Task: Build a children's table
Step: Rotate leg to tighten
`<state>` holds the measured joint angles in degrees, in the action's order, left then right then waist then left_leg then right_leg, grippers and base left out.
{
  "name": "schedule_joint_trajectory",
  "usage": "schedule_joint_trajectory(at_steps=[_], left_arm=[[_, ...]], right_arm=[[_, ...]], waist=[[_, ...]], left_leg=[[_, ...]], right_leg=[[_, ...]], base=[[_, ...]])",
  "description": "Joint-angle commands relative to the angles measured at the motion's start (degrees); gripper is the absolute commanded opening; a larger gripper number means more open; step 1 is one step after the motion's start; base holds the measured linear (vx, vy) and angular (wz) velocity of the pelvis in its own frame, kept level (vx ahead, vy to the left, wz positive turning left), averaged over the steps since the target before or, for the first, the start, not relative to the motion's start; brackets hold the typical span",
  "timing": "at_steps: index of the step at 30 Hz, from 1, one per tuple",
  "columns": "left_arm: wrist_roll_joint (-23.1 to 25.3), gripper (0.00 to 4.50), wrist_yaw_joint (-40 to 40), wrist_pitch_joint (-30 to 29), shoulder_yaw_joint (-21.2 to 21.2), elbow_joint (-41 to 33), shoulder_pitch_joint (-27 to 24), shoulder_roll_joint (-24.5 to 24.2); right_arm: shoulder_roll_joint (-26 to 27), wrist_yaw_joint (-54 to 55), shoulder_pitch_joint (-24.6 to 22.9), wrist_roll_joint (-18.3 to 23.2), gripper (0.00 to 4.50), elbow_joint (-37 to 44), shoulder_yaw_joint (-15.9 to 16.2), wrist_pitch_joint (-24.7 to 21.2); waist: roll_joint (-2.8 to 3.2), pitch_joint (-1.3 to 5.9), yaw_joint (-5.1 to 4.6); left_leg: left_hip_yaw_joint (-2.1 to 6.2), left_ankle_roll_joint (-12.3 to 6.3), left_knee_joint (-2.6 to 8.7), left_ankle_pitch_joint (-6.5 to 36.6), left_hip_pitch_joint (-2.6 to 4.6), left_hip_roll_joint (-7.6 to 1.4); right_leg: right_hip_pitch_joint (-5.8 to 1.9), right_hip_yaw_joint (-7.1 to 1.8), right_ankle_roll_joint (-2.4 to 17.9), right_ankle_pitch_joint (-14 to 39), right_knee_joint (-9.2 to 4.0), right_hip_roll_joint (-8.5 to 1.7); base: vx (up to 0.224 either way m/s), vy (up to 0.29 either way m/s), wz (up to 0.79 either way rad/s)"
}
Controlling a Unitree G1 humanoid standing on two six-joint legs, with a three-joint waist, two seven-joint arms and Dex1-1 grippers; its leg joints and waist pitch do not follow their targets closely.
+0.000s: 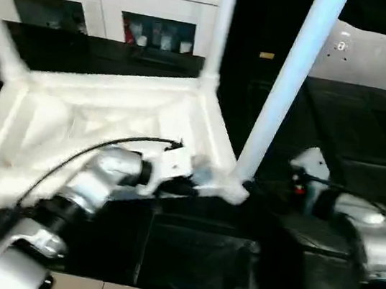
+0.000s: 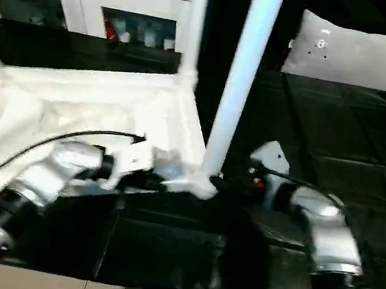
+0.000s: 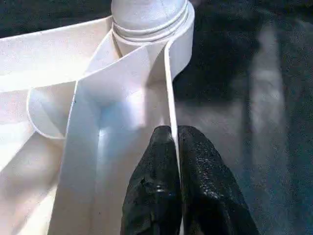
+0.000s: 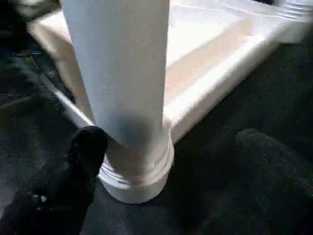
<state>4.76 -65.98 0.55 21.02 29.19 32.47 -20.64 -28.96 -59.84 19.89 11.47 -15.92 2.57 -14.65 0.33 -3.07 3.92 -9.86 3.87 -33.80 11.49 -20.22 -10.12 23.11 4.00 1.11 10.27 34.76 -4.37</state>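
**A:** Where is the tabletop (image 1: 94,122) placed?

**B:** Underside up on the black work surface (image 1: 369,134). Its near side wall is pinched by the left gripper (image 3: 173,147), fingers closed on it.

**A:** And the near-corner leg (image 1: 289,86)?

**B:** It is seated in the corner socket (image 4: 137,176), long axis roughly upright. The right gripper (image 4: 161,161) is nearest, its fingers spread either side of the base, nothing held.

**A:** Anything inside the tabletop?

**B:** Nothing loose is seen among the ribs.

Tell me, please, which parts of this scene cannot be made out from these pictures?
- Tall white tapered tube leg: its upper end is cut off by the head view's top edge.
- White ribbed plastic tabletop: the near edge hides behind the silver left forearm.
- Cabinet contents: too blurred to identify.
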Motion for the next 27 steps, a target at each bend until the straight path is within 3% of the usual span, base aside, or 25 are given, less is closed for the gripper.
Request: schedule_joint_trajectory(at_steps=[1,3,5,13,14,19,20,21,27], left_arm=[[-0.29,0.00,-5.31,2.59,2.92,-0.60,0.51,-0.56],[-0.91,0.00,-6.90,3.53,3.24,-0.73,0.47,-1.01],[-0.96,0.00,-9.00,5.21,4.08,-0.13,0.67,-1.62],[-1.76,0.00,-14.71,7.64,5.48,-0.26,0.83,-2.12],[-1.84,0.00,-14.90,7.67,5.58,-0.35,0.81,-2.17],[-2.14,0.00,-15.56,8.21,5.87,-0.10,0.80,-2.35],[-2.24,0.00,-15.89,8.44,5.81,0.09,0.82,-2.43],[-2.26,0.00,-15.97,8.49,5.79,0.15,0.81,-2.46],[-2.66,0.00,-16.75,8.13,5.37,0.40,0.71,-2.32]], right_arm=[[-1.69,-5.11,0.45,1.81,4.20,1.54,0.98,-0.12],[-2.34,-7.36,0.57,2.31,4.09,1.63,1.36,-0.18],[-3.53,-10.99,0.58,3.02,3.75,1.97,2.67,-0.13],[-3.47,-17.41,0.76,6.02,3.26,2.39,4.95,-3.34],[-3.29,-17.54,0.70,6.15,3.02,2.32,5.03,-3.52],[-2.96,-18.30,0.22,7.05,2.74,2.73,5.54,-4.74],[-2.96,-18.56,0.09,7.46,2.52,3.02,5.77,-5.49],[-2.92,-18.58,0.01,7.53,2.44,3.17,5.84,-5.60],[-2.55,-18.65,-0.66,7.78,2.14,3.93,6.14,-6.16]], waist=[[-0.38,3.63,0.29],[-0.52,3.65,0.77],[-0.68,3.69,1.28],[-0.50,3.59,2.39],[-0.57,3.61,2.46],[-0.52,3.69,2.54],[-0.18,3.73,2.60],[-0.22,3.73,2.56],[-0.19,3.67,2.54]], left_leg=[[0.71,-5.34,3.62,9.47,-0.12,-2.91],[0.56,-5.64,3.53,8.72,-0.11,-3.14],[0.54,-5.62,3.48,8.37,-0.08,-3.12],[0.53,-4.55,3.64,9.27,0.13,-3.25],[0.54,-4.34,3.64,9.34,0.11,-3.26],[0.57,-4.07,3.62,8.93,0.03,-3.17],[0.64,-3.96,3.63,8.77,0.06,-3.17],[0.60,-3.87,3.62,8.90,0.07,-3.17],[0.67,-3.18,3.74,9.76,0.08,-3.12]], right_leg=[[-3.33,-2.73,11.72,14.70,-4.69,-4.02],[-3.27,-2.73,13.15,11.84,-4.28,-3.99],[-3.32,-2.76,13.32,11.79,-4.12,-4.14],[-3.10,-2.81,12.01,15.64,-4.46,-4.27],[-3.11,-2.82,12.01,15.36,-4.38,-4.25],[-3.18,-2.78,12.18,14.04,-4.28,-4.21],[-3.19,-2.77,12.35,13.65,-4.21,-4.21],[-3.20,-2.77,12.41,13.38,-4.24,-4.17],[-3.26,-2.74,11.88,14.98,-4.40,-4.18]], base=[[0.000,0.000,0.00],[0.000,0.000,0.00],[0.000,0.000,0.00],[0.000,0.000,0.00],[0.000,0.000,0.00],[0.000,0.000,0.00],[0.000,0.000,0.00],[0.000,0.000,0.00],[0.000,0.000,0.00]])
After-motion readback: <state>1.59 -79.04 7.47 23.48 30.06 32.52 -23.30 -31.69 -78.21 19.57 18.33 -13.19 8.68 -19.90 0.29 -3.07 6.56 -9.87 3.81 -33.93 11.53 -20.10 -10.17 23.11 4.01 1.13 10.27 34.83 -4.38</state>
